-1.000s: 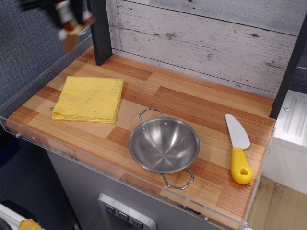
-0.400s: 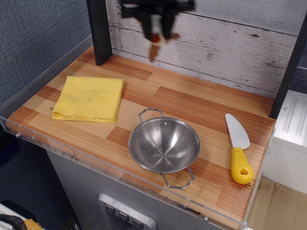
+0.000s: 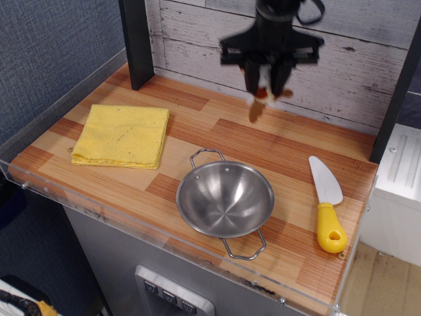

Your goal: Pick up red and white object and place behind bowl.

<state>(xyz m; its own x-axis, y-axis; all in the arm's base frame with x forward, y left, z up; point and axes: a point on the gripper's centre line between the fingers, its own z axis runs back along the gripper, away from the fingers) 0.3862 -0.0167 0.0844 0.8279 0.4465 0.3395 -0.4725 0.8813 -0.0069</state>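
We are hanging at a slight tilt above the tabletop's back edge, our gripper [image 3: 265,84] pinching the red and white object [image 3: 262,97].

**Obscured, cropped and blurred — single view**

- Gripper [image 3: 266,84], upper centre of frame: motion-blurred. Arm above it cut off by the top edge.
- Red and white object [image 3: 261,97]: smeared by blur and mostly covered by the fingers [image 3: 250,74]; only a white patch and a reddish-brown bit hanging below show. Shape not readable.
- Dark post [image 3: 139,41], upper left: top cropped by frame edge.
- Second dark post [image 3: 398,92], right edge: partly cut off.
- Grey panel with buttons [image 3: 172,296], bottom edge: lower part cropped; button markings too small to read.
- Yellow scrap [image 3: 43,309], bottom-left corner: mostly out of frame, unidentifiable.
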